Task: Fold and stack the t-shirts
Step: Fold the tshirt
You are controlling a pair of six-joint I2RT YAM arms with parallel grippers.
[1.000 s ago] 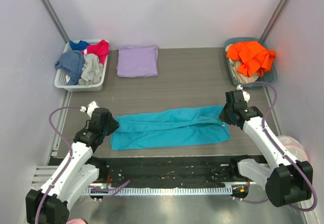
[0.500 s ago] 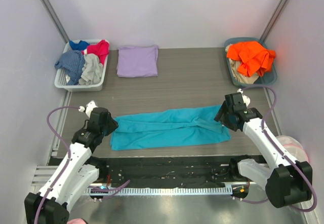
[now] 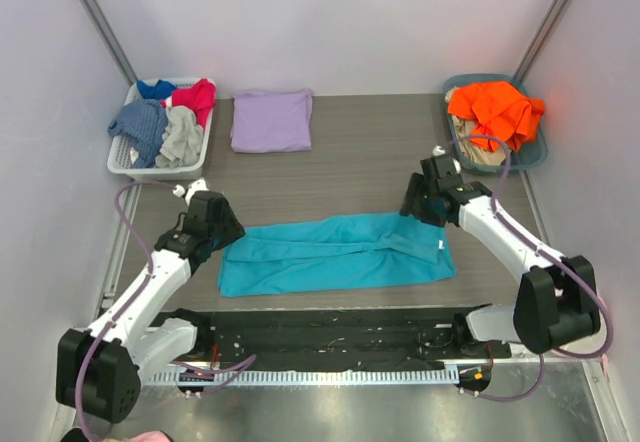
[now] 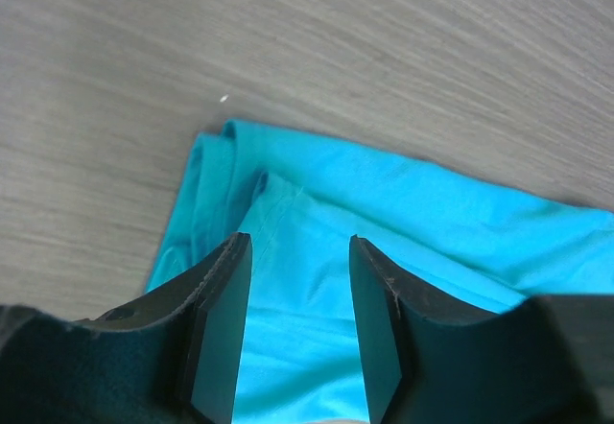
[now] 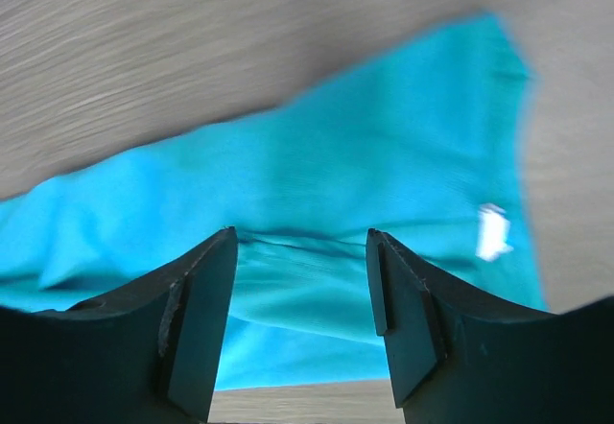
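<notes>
Teal-turquoise cloth t-shirt [image 3: 335, 252] lies as a long flat band near the front edge of the grey wood-pattern tabletop [image 3: 380, 162]. It stretches from left to right between my two arms. At its left end I see layers of cloth that overlap each other. A small white neck label [image 5: 492, 232] shows near its right end.

My left gripper [image 3: 224, 232] is over the left end of this shirt. Its jaws stand apart and nothing is between them, only the teal cloth below. I cannot tell if the fingertips touch the cloth. My right gripper [image 3: 413, 203] is at the far right part of the same shirt. Its jaws are also released and hold nothing, and the label lies to the right of its fingers.

The pale lavender-purple t-shirt [image 3: 271, 120] is folded to a neat square near the far edge of the tabletop, left of the middle. It is well apart from the teal one. Just beside it, at the far left corner, a white plastic basket [image 3: 157, 171] holds red, blue and grey garments [image 3: 165, 117]. At the far right corner a teal bin [image 3: 540, 148] holds a bright orange garment [image 3: 495, 112].
</notes>
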